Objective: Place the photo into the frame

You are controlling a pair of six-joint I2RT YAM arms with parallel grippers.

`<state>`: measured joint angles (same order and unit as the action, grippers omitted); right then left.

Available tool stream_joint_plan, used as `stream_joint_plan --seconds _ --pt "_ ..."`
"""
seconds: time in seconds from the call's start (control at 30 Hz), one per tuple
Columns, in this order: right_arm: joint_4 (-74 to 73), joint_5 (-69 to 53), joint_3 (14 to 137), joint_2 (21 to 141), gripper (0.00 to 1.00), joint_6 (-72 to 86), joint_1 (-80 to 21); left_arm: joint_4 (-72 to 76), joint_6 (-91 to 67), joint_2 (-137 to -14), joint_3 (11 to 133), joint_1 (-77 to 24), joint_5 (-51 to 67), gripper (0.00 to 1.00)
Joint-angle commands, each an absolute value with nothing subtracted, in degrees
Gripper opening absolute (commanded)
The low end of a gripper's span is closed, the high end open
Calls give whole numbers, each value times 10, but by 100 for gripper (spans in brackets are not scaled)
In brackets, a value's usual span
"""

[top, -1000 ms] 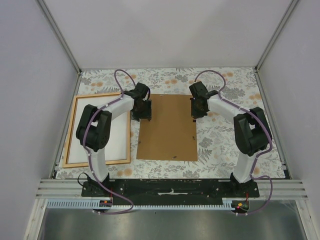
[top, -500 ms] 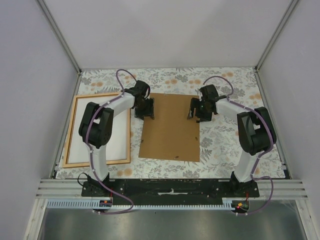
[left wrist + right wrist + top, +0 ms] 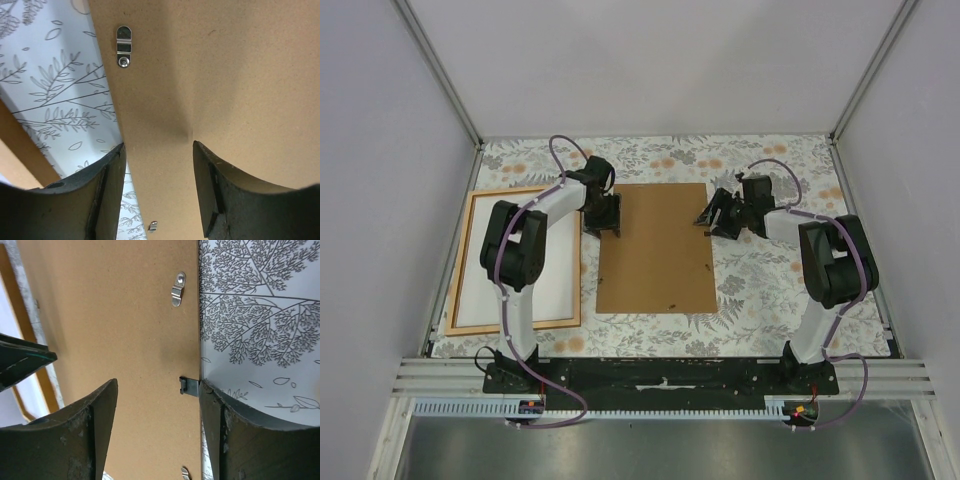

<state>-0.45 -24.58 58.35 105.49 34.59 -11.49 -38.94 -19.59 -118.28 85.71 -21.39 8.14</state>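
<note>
Nothing legible in any view — no text, label, brand, number or sign.

In the top view, much of the photo (image 3: pixel 558 290) and the upper right of the frame (image 3: pixel 461 262) are covered by the left arm (image 3: pixel 516 255). Parts of the side edges of the board (image 3: pixel 655 265) are hidden under the left gripper (image 3: pixel 603 220) and right gripper (image 3: pixel 713 214); contact cannot be judged. In the right wrist view, a clip (image 3: pixel 185 473) is cropped at the bottom edge.
</note>
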Motion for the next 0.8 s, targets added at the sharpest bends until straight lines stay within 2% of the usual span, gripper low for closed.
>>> stream_joint_plan --seconds 0.0,0.33,0.57,0.77 --pt "206 -557 557 1023 70 530 -173 -323 -210 -1252 845 -286 221 60" --pt "569 -632 496 1024 69 783 -178 -323 -211 -1259 850 -291 215 60" --pt "595 -624 531 1048 69 816 -214 -323 -213 -1252 854 -293 221 59" --pt "769 -613 541 1113 68 948 -229 -314 -214 -1245 846 -293 239 59"
